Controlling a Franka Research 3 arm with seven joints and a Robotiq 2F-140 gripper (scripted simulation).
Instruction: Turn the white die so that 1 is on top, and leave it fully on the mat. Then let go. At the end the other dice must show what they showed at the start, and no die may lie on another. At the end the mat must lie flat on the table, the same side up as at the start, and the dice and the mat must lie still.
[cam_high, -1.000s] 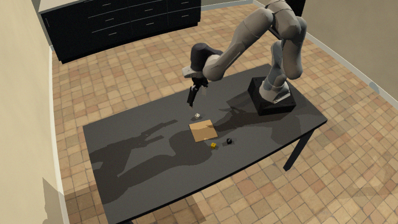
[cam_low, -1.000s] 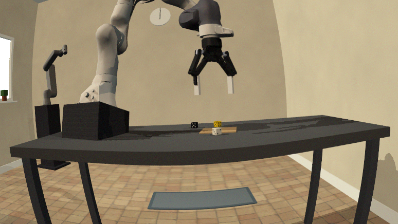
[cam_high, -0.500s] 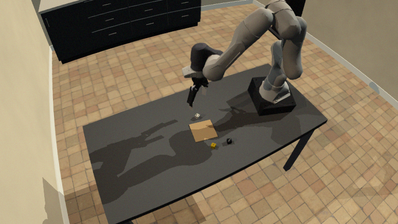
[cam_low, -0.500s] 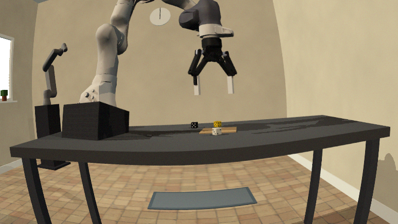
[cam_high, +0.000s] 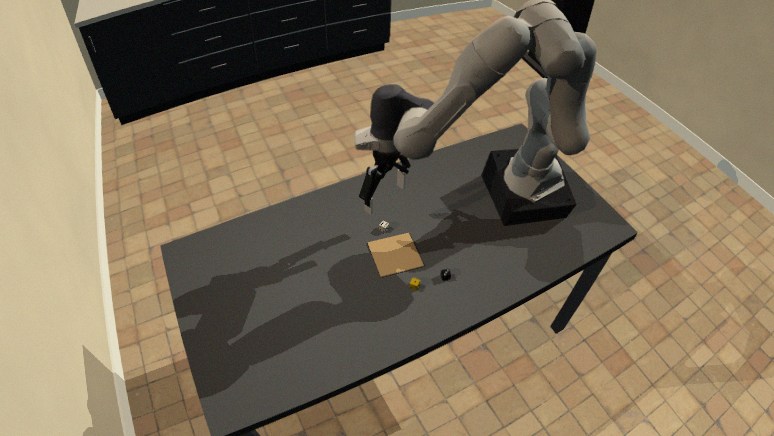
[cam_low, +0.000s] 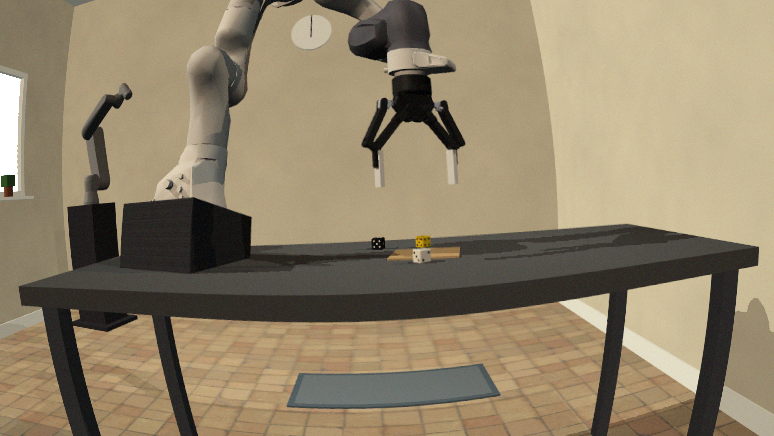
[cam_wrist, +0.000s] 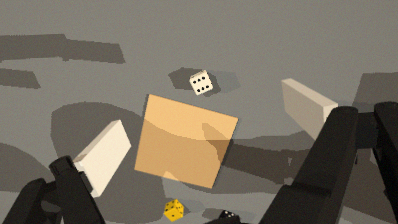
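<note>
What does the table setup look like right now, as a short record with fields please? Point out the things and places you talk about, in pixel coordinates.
White die: on the table beside the mat, six pips on top (cam_high: 384, 224) (cam_low: 421, 255) (cam_wrist: 201, 83)
Mat: orange-tan, lying flat (cam_high: 395, 254) (cam_low: 446, 252) (cam_wrist: 182, 145)
Yellow die: on the table, off the mat (cam_high: 414, 283) (cam_low: 423, 241) (cam_wrist: 174, 210)
Black die: on the table, near the yellow die (cam_high: 445, 274) (cam_low: 378, 243) (cam_wrist: 229, 215)
Gripper: open, raised above the table, holding nothing (cam_high: 384, 197) (cam_low: 415, 185) (cam_wrist: 215, 135)

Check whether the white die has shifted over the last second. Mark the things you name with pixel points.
No. The white die (cam_high: 384, 224) (cam_low: 421, 255) (cam_wrist: 201, 83) sits at the same spot just off the orange mat's (cam_high: 395, 254) (cam_low: 446, 252) (cam_wrist: 186, 142) edge in the top view.
</note>
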